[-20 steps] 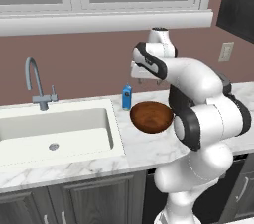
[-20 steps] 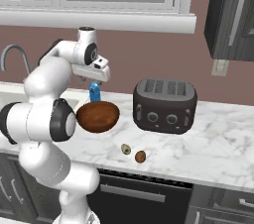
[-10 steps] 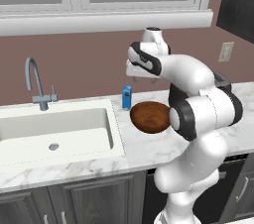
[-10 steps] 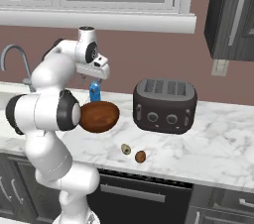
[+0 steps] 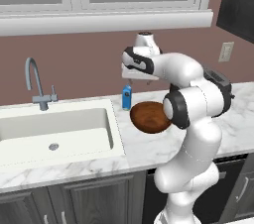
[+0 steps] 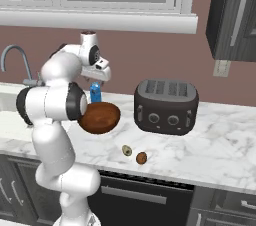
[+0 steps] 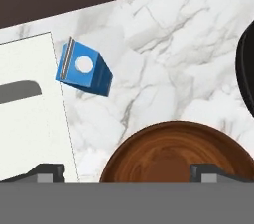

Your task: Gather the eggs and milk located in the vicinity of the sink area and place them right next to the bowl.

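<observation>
— Milk (image 7: pixel 83 70) position?
— Upright on the counter (image 5: pixel 233 119), between sink (image 5: pixel 54 129) and bowl (image 5: pixel 149 117), just beside both. Eggs (image 6: pixel 134 154) lie in front of the toaster (image 6: pixel 166 106), apart from the bowl.
— Pincer?
— My gripper (image 7: pixel 126 171) hangs above the bowl, fingers spread wide, holding nothing.

Glossy white robot arm (image 5: pixel 191 119) of rounded, bulging segments, dark grey rings at the joints — largest one centre frame, white column base at the bottom, small dark cap on top — upper centre.
</observation>
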